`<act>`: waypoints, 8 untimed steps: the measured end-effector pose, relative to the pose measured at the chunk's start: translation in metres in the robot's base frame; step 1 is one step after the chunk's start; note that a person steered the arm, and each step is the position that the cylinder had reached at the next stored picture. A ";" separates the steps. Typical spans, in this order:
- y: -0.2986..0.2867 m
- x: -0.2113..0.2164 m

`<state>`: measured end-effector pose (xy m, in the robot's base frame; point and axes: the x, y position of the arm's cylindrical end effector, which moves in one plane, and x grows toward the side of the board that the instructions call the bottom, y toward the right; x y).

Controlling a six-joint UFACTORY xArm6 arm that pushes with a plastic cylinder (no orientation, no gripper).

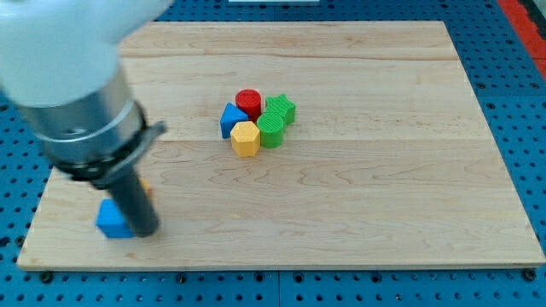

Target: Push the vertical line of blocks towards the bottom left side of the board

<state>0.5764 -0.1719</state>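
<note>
Blocks of the line sat at lower left of the table (358,213): blue block (112,220) touching the tip (145,232), an orange one (145,186) behind; no pincer present.

One camera looks steeply down over the whole board (341,213).

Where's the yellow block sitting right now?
The yellow block sits a little left of the board's middle, at the bottom of a tight cluster: blue block above-left, red cylinder above, green block to its right.
</note>
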 end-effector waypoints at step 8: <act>-0.032 -0.111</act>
<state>0.4652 -0.2043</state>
